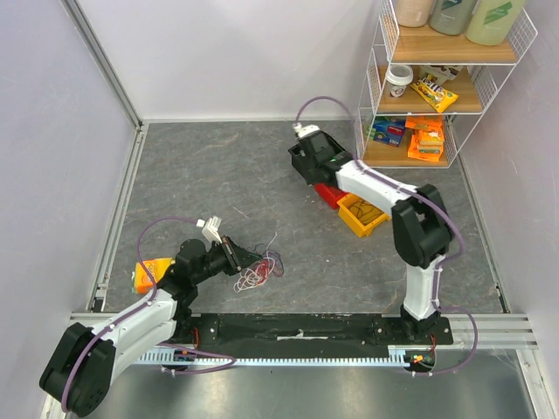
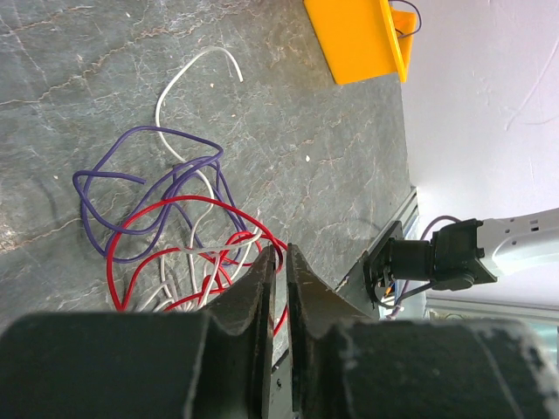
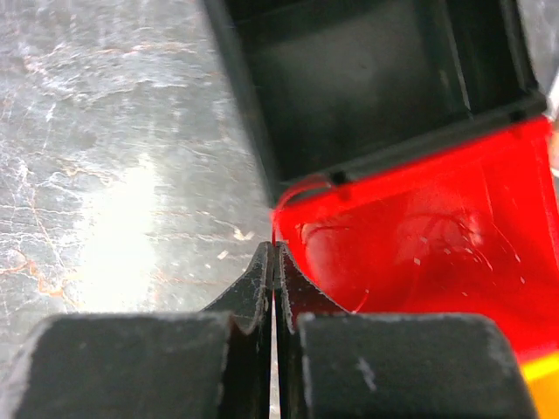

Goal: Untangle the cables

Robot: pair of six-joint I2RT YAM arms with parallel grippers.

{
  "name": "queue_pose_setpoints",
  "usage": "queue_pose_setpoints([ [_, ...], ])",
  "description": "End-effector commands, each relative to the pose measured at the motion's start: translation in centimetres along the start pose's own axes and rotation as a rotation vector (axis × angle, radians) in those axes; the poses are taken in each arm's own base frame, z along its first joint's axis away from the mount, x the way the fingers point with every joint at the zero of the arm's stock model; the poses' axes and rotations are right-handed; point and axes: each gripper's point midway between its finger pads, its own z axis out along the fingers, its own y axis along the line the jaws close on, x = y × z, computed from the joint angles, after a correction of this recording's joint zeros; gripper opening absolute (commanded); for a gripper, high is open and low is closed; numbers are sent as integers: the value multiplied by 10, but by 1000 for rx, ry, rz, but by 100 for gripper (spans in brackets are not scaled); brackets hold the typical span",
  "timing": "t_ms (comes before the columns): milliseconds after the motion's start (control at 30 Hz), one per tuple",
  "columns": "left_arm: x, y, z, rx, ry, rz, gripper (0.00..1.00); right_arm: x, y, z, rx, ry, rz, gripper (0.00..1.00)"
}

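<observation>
Tangled thin red, white and purple cables (image 1: pixel 258 272) fan out from the nearer left pincer (image 2: pixel 278 253), clenched on a red loop (image 2: pixel 175 202); distant right pincer (image 3: pixel 273 249) grips a red strand (image 3: pixel 297 187)

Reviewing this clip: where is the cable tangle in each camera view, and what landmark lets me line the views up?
Top external: tangle low and left of centre, at the left hand.
Left wrist: tangle left of centre, just beyond that hand.
Right wrist: not in it; only a red strand at the right hand.
Shared landmark: yellow bin.
</observation>
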Motion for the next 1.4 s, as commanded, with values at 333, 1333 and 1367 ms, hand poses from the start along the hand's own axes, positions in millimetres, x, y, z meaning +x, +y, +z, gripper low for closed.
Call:
queue_pose_setpoints([
  [333, 16, 21, -5, -27, 15, -5, 15, 11, -75, -17, -99, 87, 391, 0],
  [1333, 17, 21, -3, -28, 22, -6, 16, -5, -93, -38, 53, 47, 221, 42],
  [1367, 17, 20, -3, -24, 22, -3, 16, -7, -95, -43, 58, 38, 219, 44],
])
